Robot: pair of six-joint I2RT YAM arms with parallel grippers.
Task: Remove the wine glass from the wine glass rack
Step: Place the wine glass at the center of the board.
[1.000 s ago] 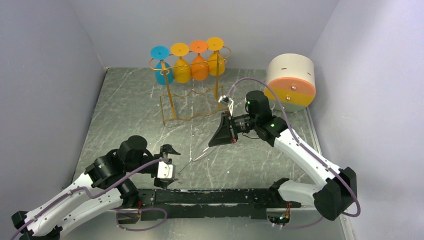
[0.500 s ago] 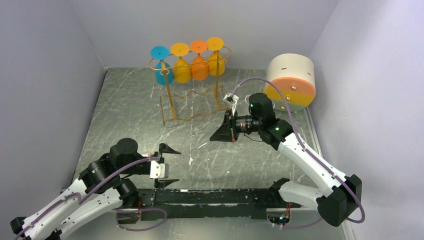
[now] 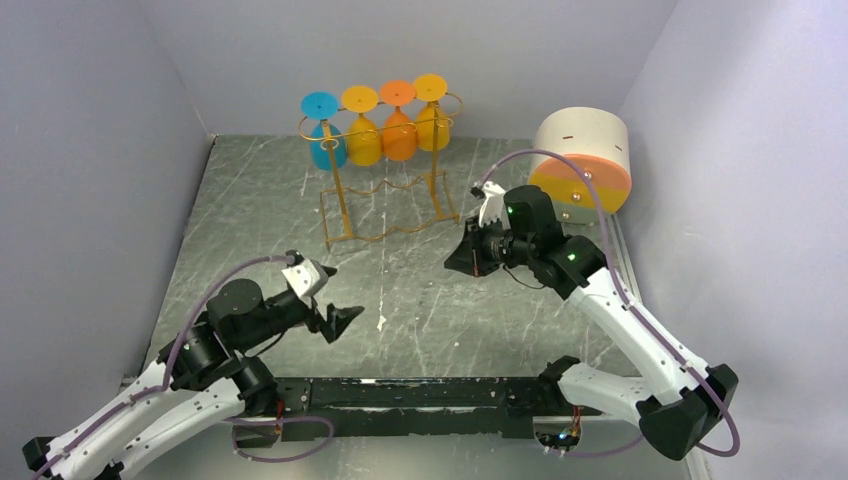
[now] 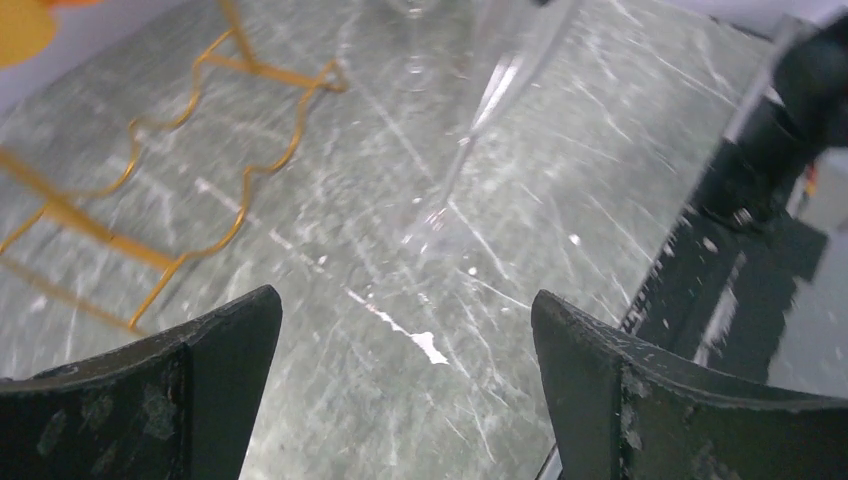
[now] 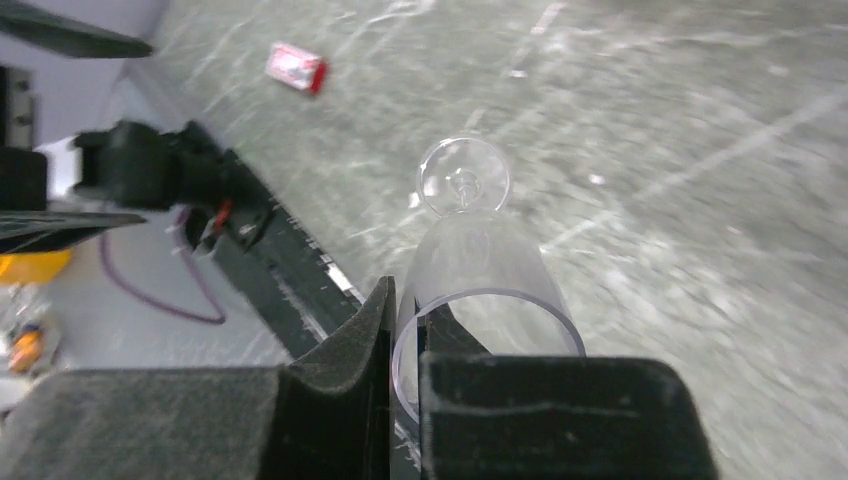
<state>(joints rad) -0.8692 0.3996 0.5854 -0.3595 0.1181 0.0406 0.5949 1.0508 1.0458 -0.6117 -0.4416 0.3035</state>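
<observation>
The wine glass is clear and is off the rack. It is held by its rim in the right pincer, whose fingers are clamped on the rim wall, one inside the bowl and one outside. The stem and round foot point away from the wrist, down toward the marbled grey tabletop. The foot seems to hang above the surface, though the overhead view is too faint on the clear glass to be sure. The glass sits over the middle of the tabletop, a little toward the right edge and nearer than the right end of the wine glass rack.

The rack stands upright near the far edge. Four coloured glasses hang upside down from its top bar: blue, yellow, orange, yellow. A round white, orange and yellow drum sits in the far right corner.

The left pincer hovers near the near edge, left of centre. Its fingers are spread wide and hold nothing.

Compared with a second ago, the right wrist has drawn back toward the right edge and turned. The left wrist has rolled and lifted, so its fingers now point toward the glass. The rack and its coloured glasses have not moved.
</observation>
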